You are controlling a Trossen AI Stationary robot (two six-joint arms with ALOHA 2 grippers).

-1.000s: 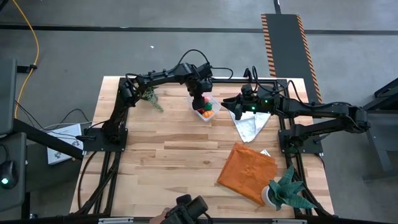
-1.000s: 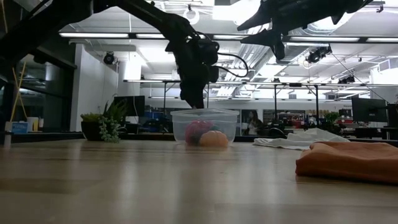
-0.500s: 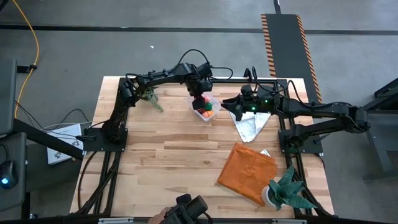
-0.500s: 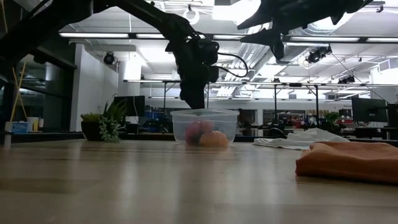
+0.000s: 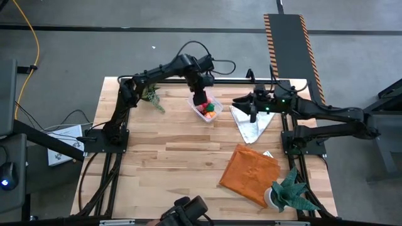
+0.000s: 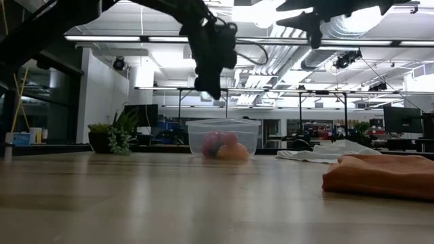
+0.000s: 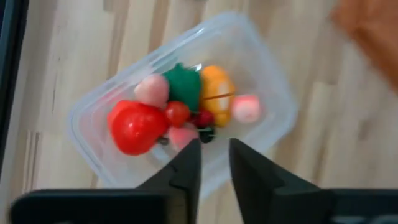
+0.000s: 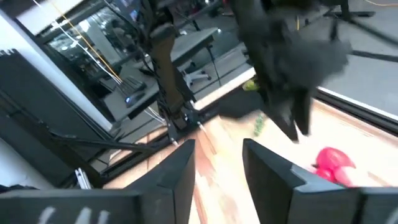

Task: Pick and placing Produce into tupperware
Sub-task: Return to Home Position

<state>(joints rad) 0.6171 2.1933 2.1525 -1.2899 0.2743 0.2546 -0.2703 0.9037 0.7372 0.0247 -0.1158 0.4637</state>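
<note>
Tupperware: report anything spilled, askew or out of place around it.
Nothing stands out. The produce all lies inside the upright tupperware, none loose on the table. The left end effector hangs open and empty above it; the right end effector waits over the rumpled white cloth.

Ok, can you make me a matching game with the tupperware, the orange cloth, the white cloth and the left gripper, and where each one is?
1 tupperware
2 orange cloth
3 white cloth
4 left gripper

A hangs above the tupperware
B beside the spiky potted plant
C holds the produce
D partly under the right arm

Pairs: 1-C, 2-B, 3-D, 4-A
</note>
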